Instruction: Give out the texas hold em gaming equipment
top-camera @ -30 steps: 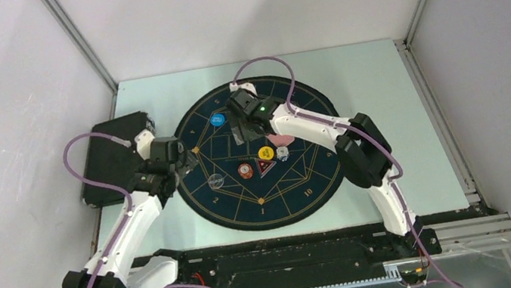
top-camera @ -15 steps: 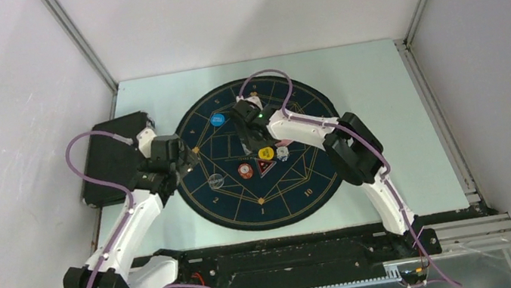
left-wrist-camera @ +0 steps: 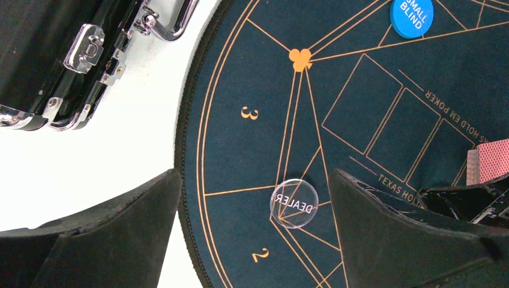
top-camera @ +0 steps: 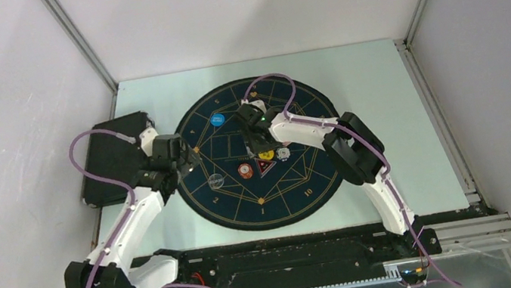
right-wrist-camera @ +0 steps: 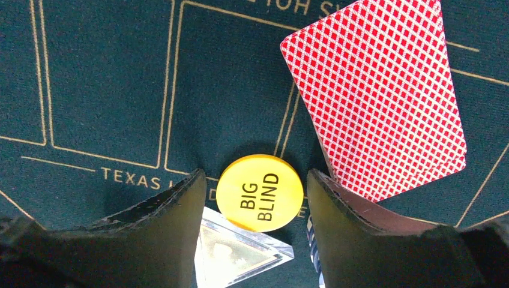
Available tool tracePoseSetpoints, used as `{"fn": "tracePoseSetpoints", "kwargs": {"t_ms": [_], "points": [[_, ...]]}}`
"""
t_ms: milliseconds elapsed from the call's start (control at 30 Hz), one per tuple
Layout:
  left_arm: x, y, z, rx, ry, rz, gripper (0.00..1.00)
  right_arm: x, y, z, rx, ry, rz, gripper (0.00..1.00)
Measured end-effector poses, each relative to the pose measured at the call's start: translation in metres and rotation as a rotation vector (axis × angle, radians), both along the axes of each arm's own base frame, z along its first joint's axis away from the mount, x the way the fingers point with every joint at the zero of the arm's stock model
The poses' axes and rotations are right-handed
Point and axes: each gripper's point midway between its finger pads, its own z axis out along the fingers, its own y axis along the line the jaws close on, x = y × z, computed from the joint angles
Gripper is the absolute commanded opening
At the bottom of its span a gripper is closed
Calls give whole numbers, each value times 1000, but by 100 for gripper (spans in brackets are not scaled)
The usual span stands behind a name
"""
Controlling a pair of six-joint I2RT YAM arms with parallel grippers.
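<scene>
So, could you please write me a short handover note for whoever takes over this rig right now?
Left gripper: open, hovering over the mat's left edge, holding nothing.
Right gripper: open, jaws either side of the yellow BIG BLIND chip, not clearly gripping it.
Set apart: blue SMALL BLIND chip at the far left of the mat; DEALER chip near seats 2 and 3.
Bunched mid-mat: BIG BLIND chip, triangular token, red-white chip, grey chip, red-backed cards.
Left to do: probably spread those out, starting with the yellow one.
</scene>
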Motion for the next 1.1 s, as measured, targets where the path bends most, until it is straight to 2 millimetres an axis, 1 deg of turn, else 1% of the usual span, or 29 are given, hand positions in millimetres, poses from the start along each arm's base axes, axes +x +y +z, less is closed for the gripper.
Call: {"fn": "tracePoseSetpoints", "kwargs": {"t_ms": [267, 467, 733, 867, 967, 1100], "points": [[0, -1, -3, 0, 9, -4, 100, -4, 1, 0, 11, -11, -14, 62], [0, -2, -4, -2, 14, -7, 100, -8, 1, 0, 16, -14, -24, 55], [2, -4, -4, -9, 12, -13, 100, -9, 1, 1, 16, -15, -26, 41], [3, -6, -4, -18, 7, -20, 100, -9, 1, 3, 12, -17, -16, 38], [4, -6, -3, -20, 5, -21, 100, -5, 3, 11, 8, -25, 5, 36], [4, -6, -3, -21, 2, -22, 100, 18, 16, 41, 69, -88, 27, 35]]}}
